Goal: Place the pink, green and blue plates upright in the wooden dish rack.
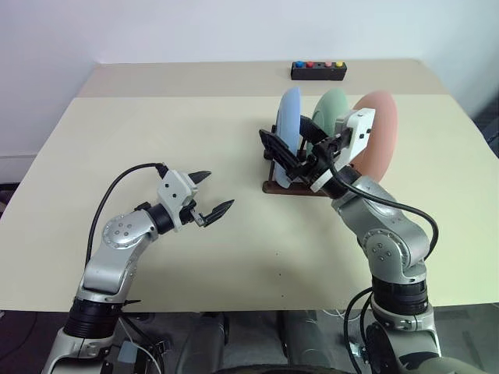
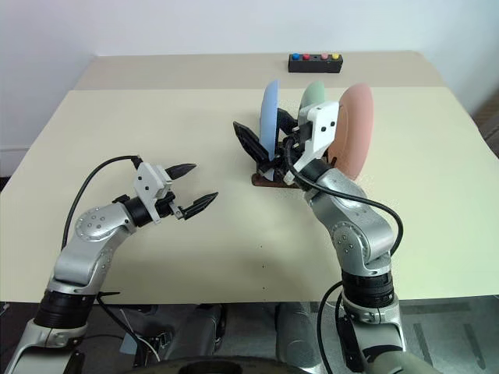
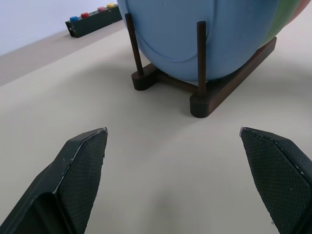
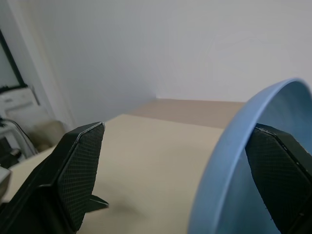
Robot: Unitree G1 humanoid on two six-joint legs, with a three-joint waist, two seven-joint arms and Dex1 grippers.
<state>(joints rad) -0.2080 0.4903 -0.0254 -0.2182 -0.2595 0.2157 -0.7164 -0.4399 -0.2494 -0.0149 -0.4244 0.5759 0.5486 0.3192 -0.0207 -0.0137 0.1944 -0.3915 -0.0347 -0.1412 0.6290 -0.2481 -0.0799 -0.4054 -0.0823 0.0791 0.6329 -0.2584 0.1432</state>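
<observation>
**Plates: all three stood in the rack, right hand spread around the blue one**

The pink plate [image 1: 380, 136], the green plate [image 1: 330, 111] and the blue plate [image 1: 290, 117] all stood upright in the wooden dish rack [image 3: 222, 90] when you reached this moment, at about one o'clock on the counter [image 1: 156, 148] from the robot. Blue sat at the rack's nine o'clock end, green in the middle, pink at the three o'clock end. By my reading the placing was done; what you had left was to draw the right arm clear without knocking the blue plate.

Your right hand [image 1: 294, 158] was released, its fingers spread wide with the blue plate's rim running between them, one finger [image 4: 275, 168] on the plate's hollow side and very close to it; I could not tell whether it touched. That arm reached up and across toward eleven o'clock.

Your left hand [image 1: 211, 194] hung open and empty just above the counter, level, pointing toward the rack at three o'clock and well apart from it.
</observation>
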